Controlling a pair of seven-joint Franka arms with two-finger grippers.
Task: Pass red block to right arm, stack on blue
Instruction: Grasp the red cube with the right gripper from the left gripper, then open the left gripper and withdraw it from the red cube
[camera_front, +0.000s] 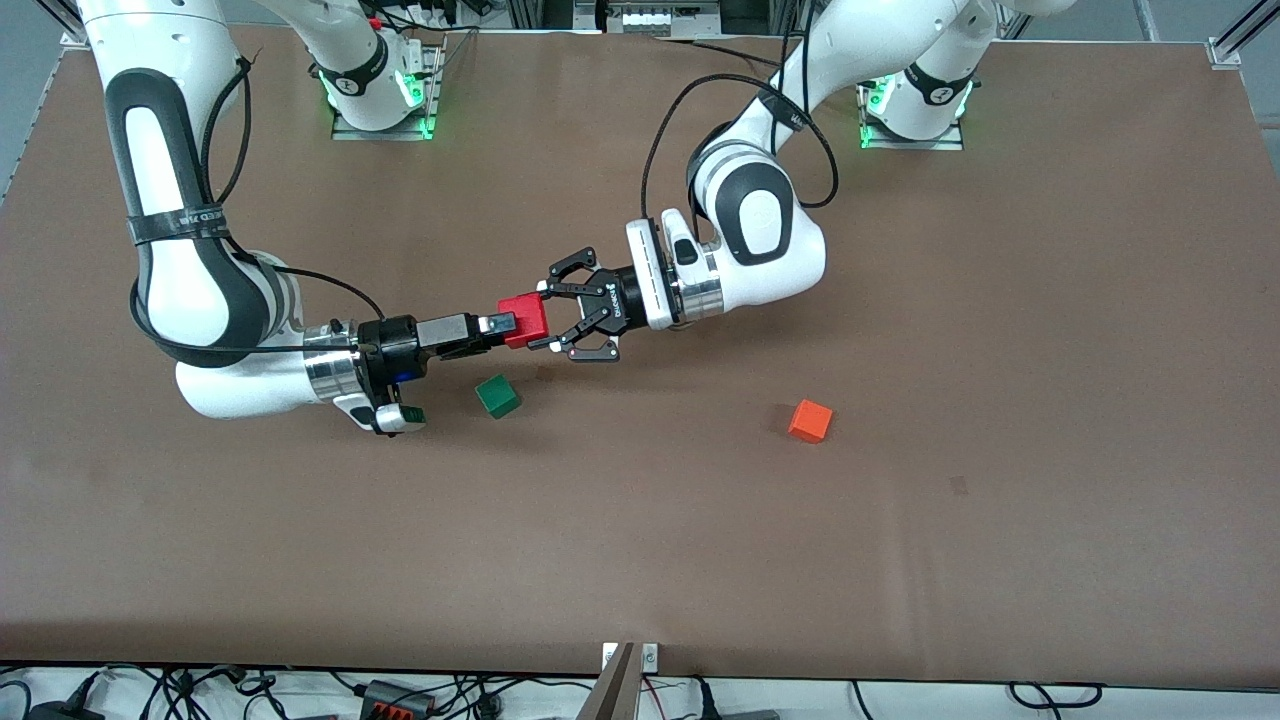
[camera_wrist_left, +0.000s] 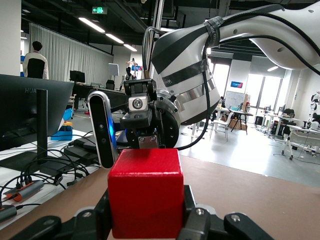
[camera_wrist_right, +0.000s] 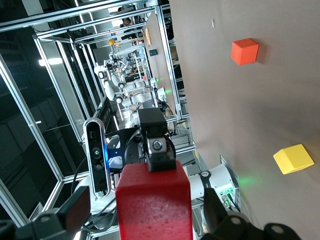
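Observation:
The red block (camera_front: 525, 318) hangs in the air over the middle of the table, between both grippers. My left gripper (camera_front: 543, 318) is shut on it. In the left wrist view its pads press both sides of the block (camera_wrist_left: 146, 192). My right gripper (camera_front: 510, 323) is open around the same block. In the right wrist view there is a gap on each side between the fingers (camera_wrist_right: 75, 206) and the block (camera_wrist_right: 152, 205). The blue cube is not in view.
A green cube (camera_front: 497, 396) lies on the brown table (camera_front: 700, 560) just below the handover point. An orange cube (camera_front: 810, 421) lies toward the right arm's end and also shows in the right wrist view (camera_wrist_right: 245, 51). That view shows a yellow cube (camera_wrist_right: 294, 159) too.

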